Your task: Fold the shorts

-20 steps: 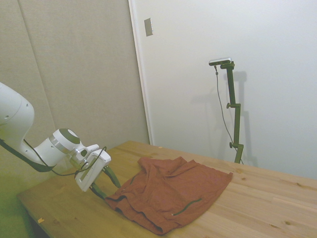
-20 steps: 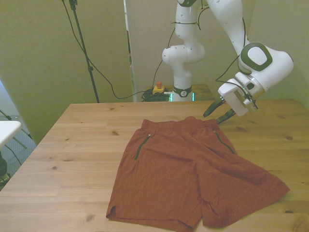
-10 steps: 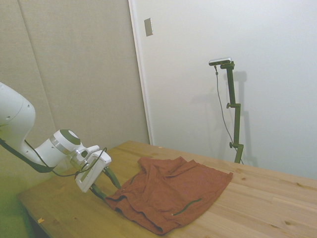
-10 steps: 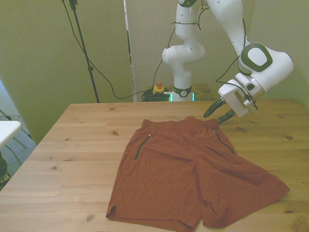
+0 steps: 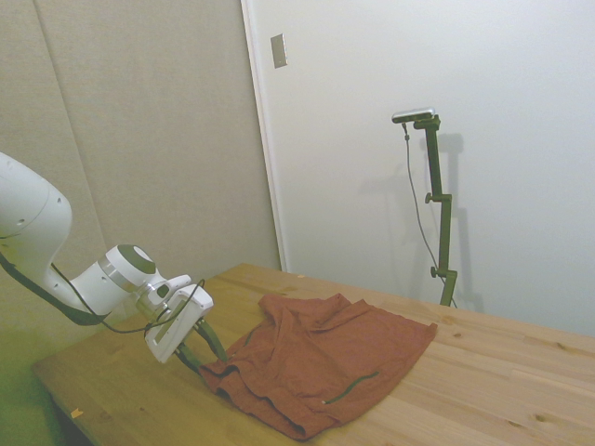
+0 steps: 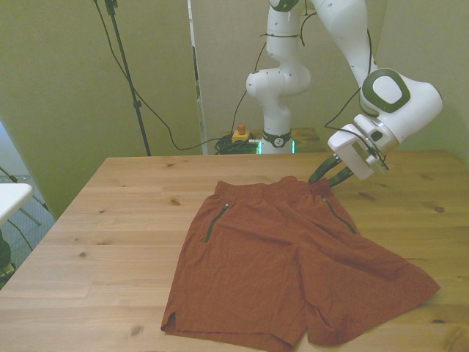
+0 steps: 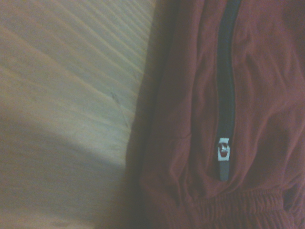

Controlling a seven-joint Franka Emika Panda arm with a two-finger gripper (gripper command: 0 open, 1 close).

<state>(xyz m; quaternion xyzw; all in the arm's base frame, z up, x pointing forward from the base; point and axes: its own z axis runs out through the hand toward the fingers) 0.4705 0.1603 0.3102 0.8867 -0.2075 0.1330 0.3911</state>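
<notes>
The rust-red shorts [image 6: 282, 264] lie flat on the wooden table [image 6: 124, 213], waistband toward the far edge and both legs toward the near edge. From the side the shorts [image 5: 325, 358] look wrinkled, with a dark pocket line. My gripper [image 6: 327, 177] is tilted down at the waistband corner on the front view's right, its dark fingers still apart. The side view shows the gripper [image 5: 203, 353] right at the cloth's edge. Close up, the wrist view holds the shorts [image 7: 267, 95], a dark pocket zipper with a metal pull [image 7: 223, 151], and the gathered waistband.
Bare wood [image 6: 410, 198] lies beside the shorts on the front view's right. A wider strip of table [image 5: 483, 372] runs past the legs in the side view. A cable stand [image 6: 128, 73] rises behind the table's far left corner.
The gripper has dropped slightly and shifted toward the waistband corner, and its fingers look closer together than before. The shorts have not moved.
</notes>
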